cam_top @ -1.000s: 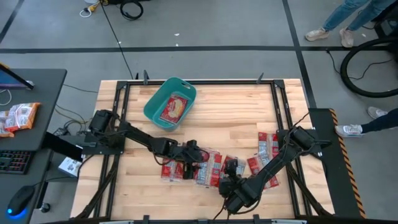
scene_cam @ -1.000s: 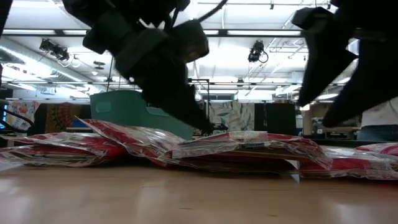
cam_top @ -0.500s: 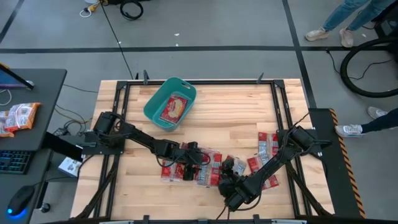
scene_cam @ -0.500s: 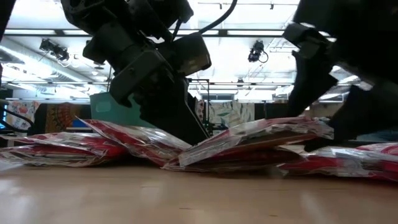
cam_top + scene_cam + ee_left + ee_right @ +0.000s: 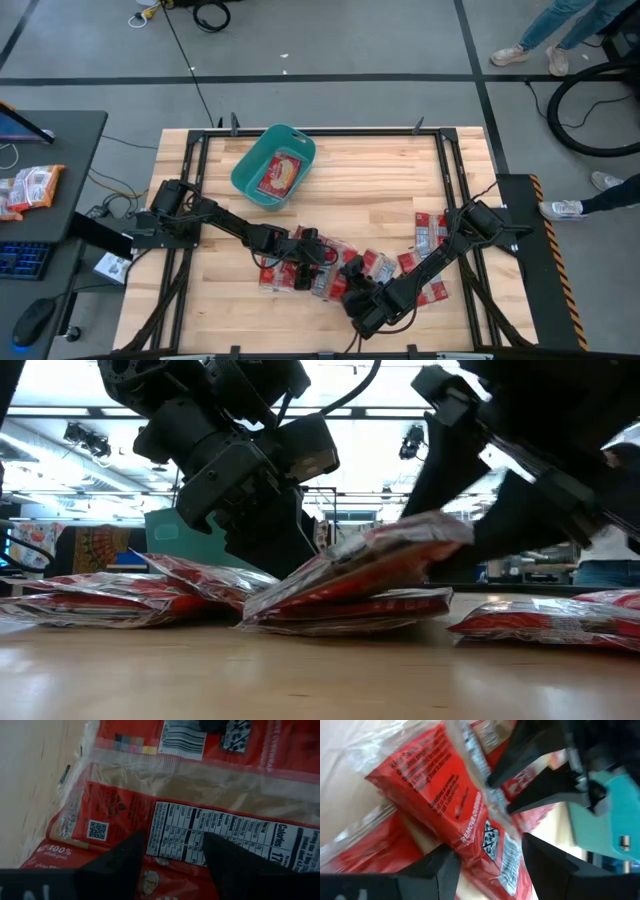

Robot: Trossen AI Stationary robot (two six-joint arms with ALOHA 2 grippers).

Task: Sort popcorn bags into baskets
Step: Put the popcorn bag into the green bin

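Several red popcorn bags lie in a loose pile on the wooden table's near half (image 5: 290, 275). My right gripper (image 5: 353, 290) (image 5: 489, 845) is part open at one bag (image 5: 350, 565) at the pile's right side. My left gripper (image 5: 312, 250) (image 5: 175, 865) is open and points down over the back of another bag (image 5: 220, 835), one finger on either side of its nutrition label; whether it touches, I cannot tell. The teal basket (image 5: 243, 180) stands toward the far edge with one bag (image 5: 282, 172) flat inside it. My right gripper is part open at the popcorn bag near its right end (image 5: 440, 530), coming in low from the table's right. The fingers stand apart, with the flat packet's face showing between them. The bag is tilted: its right end is raised and its left end (image 5: 260, 605) rests on the bags below.
More red bags lie near the right edge (image 5: 430, 232) and by the right arm (image 5: 432, 290). A dark frame runs around the table (image 5: 200, 150). Bare wood lies between basket and pile (image 5: 370, 190). Beyond the table, a desk with orange packets (image 5: 30, 185) and people's feet (image 5: 520, 52).
My right gripper has moved toward the table's left, still part open at the bag. The bag's right end has lifted off the pile and the bag has tipped up, its left end staying down. My left gripper has settled slightly over the pile.
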